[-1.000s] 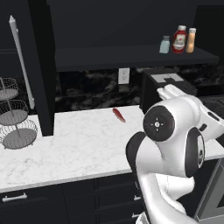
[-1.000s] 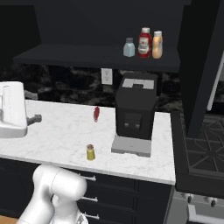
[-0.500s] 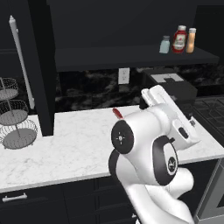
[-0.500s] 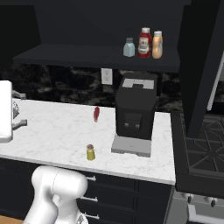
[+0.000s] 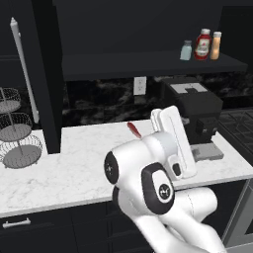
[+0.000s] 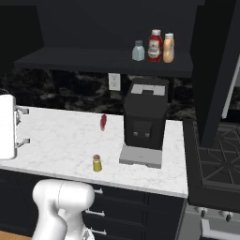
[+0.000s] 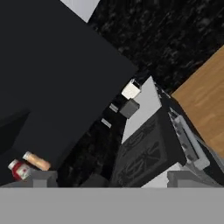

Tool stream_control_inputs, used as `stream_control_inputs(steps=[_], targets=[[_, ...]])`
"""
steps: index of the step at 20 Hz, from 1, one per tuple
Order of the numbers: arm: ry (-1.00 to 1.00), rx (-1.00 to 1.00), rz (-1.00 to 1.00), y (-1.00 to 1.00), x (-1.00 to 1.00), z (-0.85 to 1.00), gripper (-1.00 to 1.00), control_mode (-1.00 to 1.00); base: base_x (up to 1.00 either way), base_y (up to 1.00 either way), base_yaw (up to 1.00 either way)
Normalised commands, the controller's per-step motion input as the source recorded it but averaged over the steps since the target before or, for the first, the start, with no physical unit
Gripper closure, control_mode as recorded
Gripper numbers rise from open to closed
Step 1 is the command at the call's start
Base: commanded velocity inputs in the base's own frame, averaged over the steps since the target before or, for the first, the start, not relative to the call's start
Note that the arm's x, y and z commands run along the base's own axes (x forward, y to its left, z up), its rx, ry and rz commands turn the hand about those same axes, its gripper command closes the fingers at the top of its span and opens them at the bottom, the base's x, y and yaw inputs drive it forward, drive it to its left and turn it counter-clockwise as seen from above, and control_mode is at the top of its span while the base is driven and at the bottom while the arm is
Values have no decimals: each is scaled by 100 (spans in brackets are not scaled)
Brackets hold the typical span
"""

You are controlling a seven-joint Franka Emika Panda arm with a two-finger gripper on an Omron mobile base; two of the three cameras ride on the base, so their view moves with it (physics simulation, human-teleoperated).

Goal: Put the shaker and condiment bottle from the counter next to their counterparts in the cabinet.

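Hand [image 6: 24, 125] at the left edge of the right base view, over the tabletop [image 6: 56, 145]: its two fingers stand spread wide with nothing between them. The yellow-green shaker [image 6: 97, 163] stands upright on the tabletop near the front edge, well apart from the hand, to its right and lower in this view. Just right of the shaker is the black coffee machine [image 6: 145, 119]; behind the shaker lies a small red object [image 6: 103, 122]. On the cabinet shelf [image 6: 70, 58] above, three items stand in a row: a blue-grey shaker [image 6: 138, 50], a red bottle [image 6: 155, 45] and, just beside it at the right end, the orange bottle [image 6: 168, 48].
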Motion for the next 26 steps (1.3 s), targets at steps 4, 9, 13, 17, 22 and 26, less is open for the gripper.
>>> stream_control_inputs(steps=[4,9,13,17,22,26], targets=[[-33,-5,0,-15,-5,-100,-100,-100,0,0,0],[-1,-1,0,1,-9,-89,-100,-100,0,0,0],[0,0,0,-4,6,-70,-100,-100,0,0,0],[18,0,0,0,21,-88,-100,-100,0,0,0],[13,0,0,-14,43,-47,-100,-100,0,0,0],[13,0,-2,-20,65,-10,-100,-100,0,0,0]])
